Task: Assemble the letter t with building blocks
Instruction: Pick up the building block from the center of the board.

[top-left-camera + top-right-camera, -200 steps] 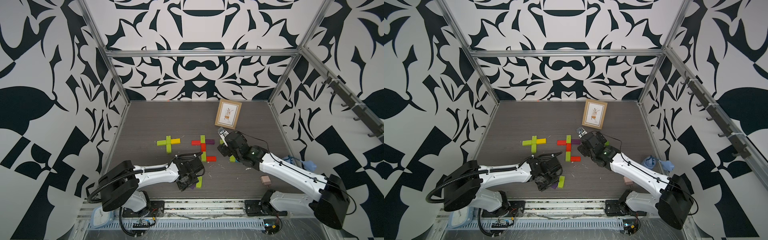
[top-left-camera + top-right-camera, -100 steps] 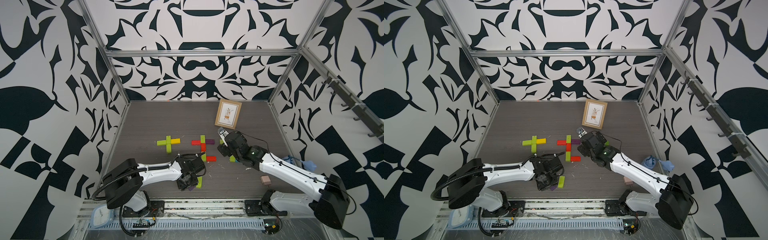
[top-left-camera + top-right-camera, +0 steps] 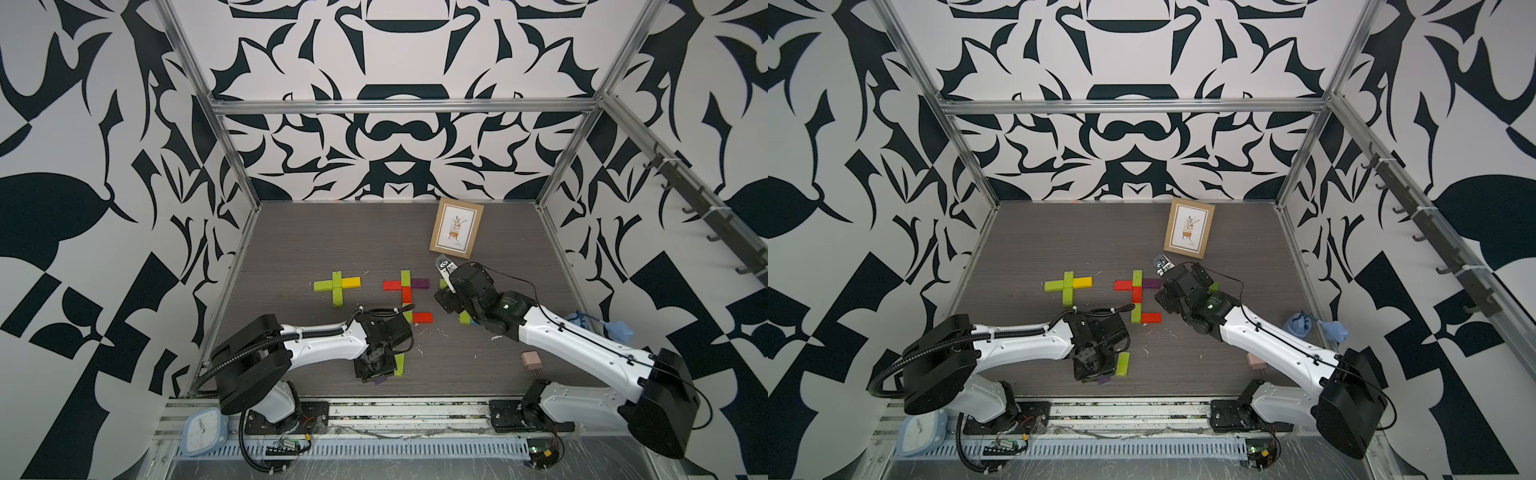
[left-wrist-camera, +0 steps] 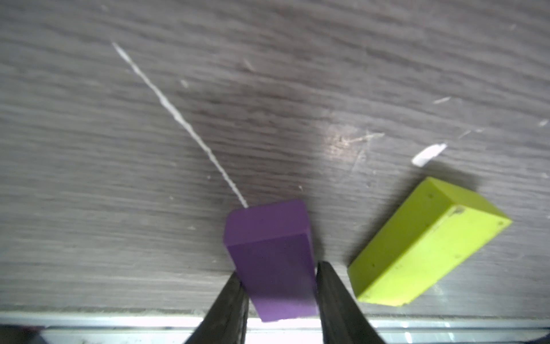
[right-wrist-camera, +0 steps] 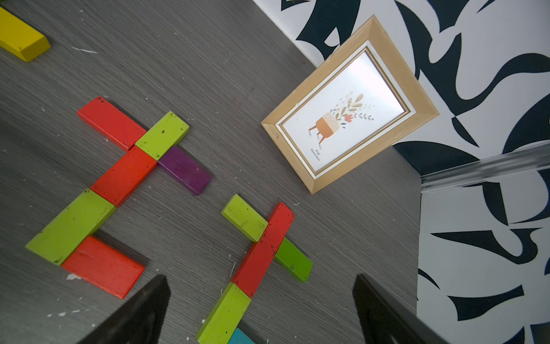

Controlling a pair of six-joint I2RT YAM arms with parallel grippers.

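My left gripper (image 4: 276,269) is low over the table's front edge and closing on a purple block (image 4: 268,238), one finger against each long side. Both top views show that purple block (image 3: 380,380) (image 3: 1104,380) poking out under the gripper. A loose lime block (image 4: 428,247) (image 3: 400,365) lies just beside it. Two block letters lie mid-table: a lime and yellow cross (image 3: 336,286) and a red, lime and purple one (image 3: 405,291). My right gripper (image 5: 262,280) (image 3: 446,297) hangs open above a third group, whose red block (image 5: 265,247) crosses lime ones, with a teal block (image 5: 241,338) at its foot.
A framed picture (image 3: 456,227) leans at the back right, close to my right gripper. A pale pink plug adapter (image 3: 530,360) lies under my right arm. A blue object (image 3: 615,328) sits by the right wall. A small clock (image 3: 203,430) rests on the front rail.
My left gripper's jaws have narrowed onto the purple block and the arm has shifted slightly. The right arm has not moved.
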